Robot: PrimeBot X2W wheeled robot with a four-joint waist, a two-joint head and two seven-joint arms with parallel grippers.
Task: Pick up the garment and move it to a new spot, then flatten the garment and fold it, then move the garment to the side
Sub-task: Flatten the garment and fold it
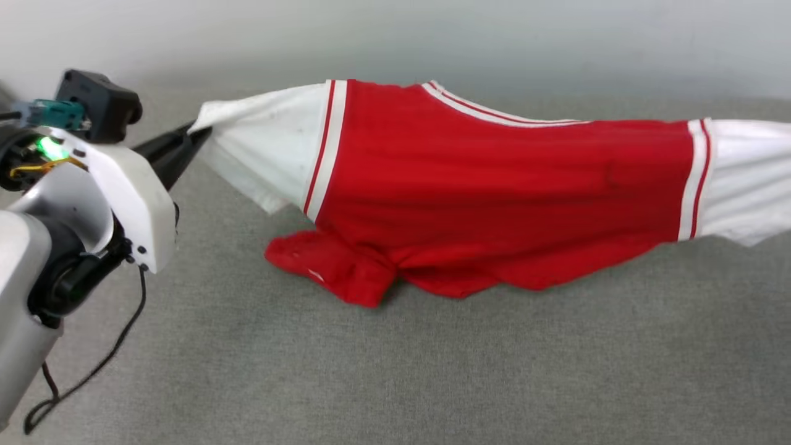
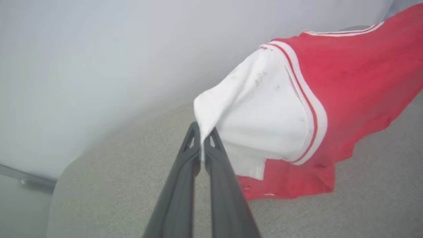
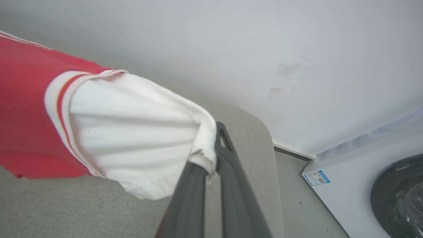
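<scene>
The garment (image 1: 482,185) is a red shirt with white sleeves and red-white seam trim, stretched across the grey table between my two arms. Its body is lifted; the lower hem sags and rests bunched on the table. My left gripper (image 1: 199,131) is shut on the tip of the left white sleeve (image 2: 257,115), pinched between the dark fingertips (image 2: 202,138). In the right wrist view my right gripper (image 3: 213,145) is shut on the bunched edge of the other white sleeve (image 3: 132,132). The shirt's plain side faces me.
A grey fabric-covered table (image 1: 432,371) runs under the shirt, with a pale wall close behind it. My left arm's cable (image 1: 93,371) hangs over the table's left part. Past the table's rounded right corner stands a white appliance (image 3: 363,172) with a dark round door.
</scene>
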